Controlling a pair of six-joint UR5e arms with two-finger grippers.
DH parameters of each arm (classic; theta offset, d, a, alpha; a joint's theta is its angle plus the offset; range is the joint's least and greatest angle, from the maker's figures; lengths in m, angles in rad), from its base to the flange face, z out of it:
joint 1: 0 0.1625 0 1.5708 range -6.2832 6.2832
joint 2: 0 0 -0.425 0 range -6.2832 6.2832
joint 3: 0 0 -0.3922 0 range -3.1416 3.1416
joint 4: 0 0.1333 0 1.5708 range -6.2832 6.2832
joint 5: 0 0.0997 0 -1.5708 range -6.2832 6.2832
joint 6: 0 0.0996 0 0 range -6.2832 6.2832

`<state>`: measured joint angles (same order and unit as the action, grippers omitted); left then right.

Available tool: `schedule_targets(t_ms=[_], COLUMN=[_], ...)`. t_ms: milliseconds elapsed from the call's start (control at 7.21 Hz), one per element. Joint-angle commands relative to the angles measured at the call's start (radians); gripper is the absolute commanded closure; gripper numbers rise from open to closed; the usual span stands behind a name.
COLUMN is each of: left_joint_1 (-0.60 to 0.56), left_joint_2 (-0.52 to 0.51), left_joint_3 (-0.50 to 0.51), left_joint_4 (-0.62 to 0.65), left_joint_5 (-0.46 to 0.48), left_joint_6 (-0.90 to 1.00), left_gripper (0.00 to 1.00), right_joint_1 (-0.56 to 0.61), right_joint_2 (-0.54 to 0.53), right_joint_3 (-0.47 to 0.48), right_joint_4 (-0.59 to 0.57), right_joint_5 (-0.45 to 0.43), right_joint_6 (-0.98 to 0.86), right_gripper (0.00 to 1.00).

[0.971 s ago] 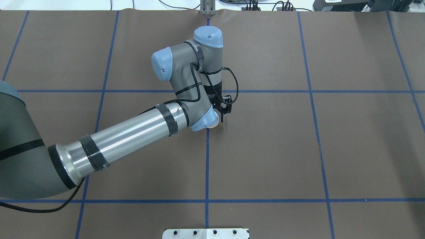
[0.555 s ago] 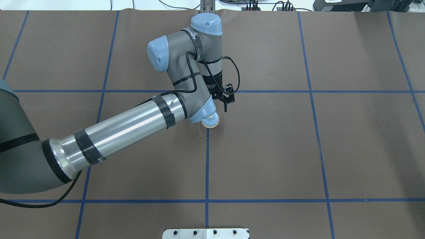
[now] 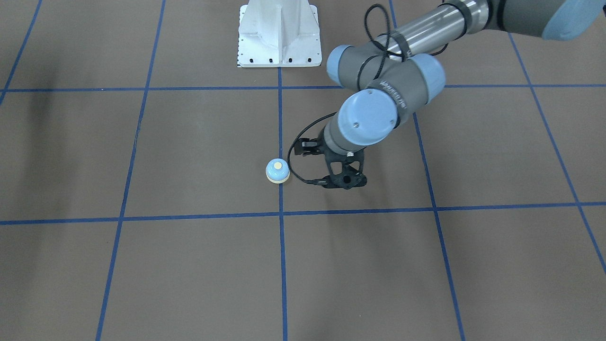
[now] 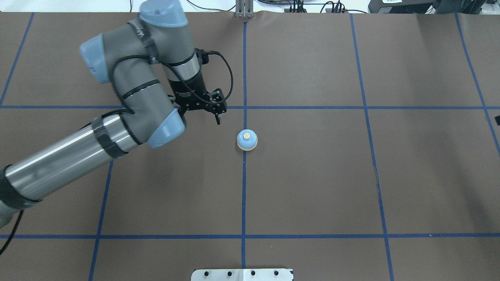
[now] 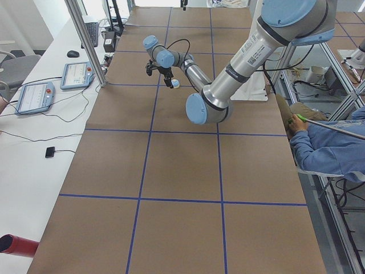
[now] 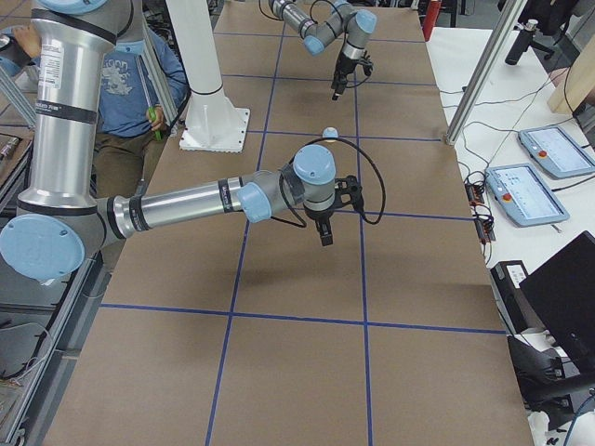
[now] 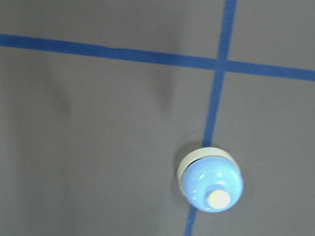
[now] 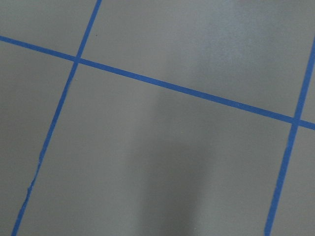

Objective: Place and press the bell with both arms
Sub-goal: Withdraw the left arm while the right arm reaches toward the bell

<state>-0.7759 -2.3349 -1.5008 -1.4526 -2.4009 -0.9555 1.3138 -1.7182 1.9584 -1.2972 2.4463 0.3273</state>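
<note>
The left arm [image 4: 78,156] comes in from the left of the overhead view, elbow bent, wrist raised over the brown worktop [image 4: 332,187]. The left gripper [image 4: 217,118] points down, hangs clear of the worktop and carries nothing. It is near the bell on the robot's left, apart from it, with no contact. Its jaws stand wide apart.

The bell [image 4: 247,140] is a small glossy light-blue dome with a cream base ring [image 4: 247,148] and a cream round button [image 4: 247,136] at the crown. It rests flat on the worktop, free of both grippers. It sits on the blue tape line [image 4: 243,195] that runs down the middle of the worktop away from the robot, a little on the robot's side of the far crossing. The white pedestal [image 4: 242,274] stands well apart on the same line. The bell is upright, button facing straight up, base ring level, with no visible tilt. Its axis is vertical. Seen from above it is round, so it shows no long axis across the worktop.

The right arm [image 6: 177,204] is seen from the right side, reaching out high over the worktop. The right gripper [image 6: 325,232] points down, above the surface, well apart from the bell. Whether its jaws are spread or closed cannot be told.
</note>
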Motion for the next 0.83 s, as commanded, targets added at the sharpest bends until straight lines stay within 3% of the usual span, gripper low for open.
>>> schedule_targets(t_ms=[0,139,277,416,555,694], left_joint_1=[-0.087,-0.126,-0.170,-0.186,-0.192,-0.195], left_joint_2=[0.231,0.294,0.378,0.450,0.466,0.482], left_joint_3=[-0.207,-0.249,-0.318,-0.359,-0.368,-0.372], left_joint_4=[-0.002,0.000,0.000,0.001,0.000,0.000], left_joint_5=[-0.003,-0.003,-0.003,-0.001,0.002,0.006], left_joint_6=[0.143,0.206,0.249,0.327,0.345,0.346], left_gripper=[0.01,0.01,0.01,0.01,0.01,0.01], right_joint_1=[-0.236,-0.381,-0.566,-0.717,-0.799,-0.821], right_joint_2=[0.117,0.217,0.312,0.448,0.641,0.804], right_joint_3=[0.008,0.011,0.008,0.001,-0.054,-0.207], right_joint_4=[0.098,0.095,0.085,-0.016,-0.227,-0.273], right_joint_5=[-0.117,-0.233,-0.407,-0.553,-0.635,-0.664], right_joint_6=[0.468,0.725,0.933,1.069,1.079,1.081], right_gripper=[0.01,0.02,0.22,0.67,1.00,1.00])
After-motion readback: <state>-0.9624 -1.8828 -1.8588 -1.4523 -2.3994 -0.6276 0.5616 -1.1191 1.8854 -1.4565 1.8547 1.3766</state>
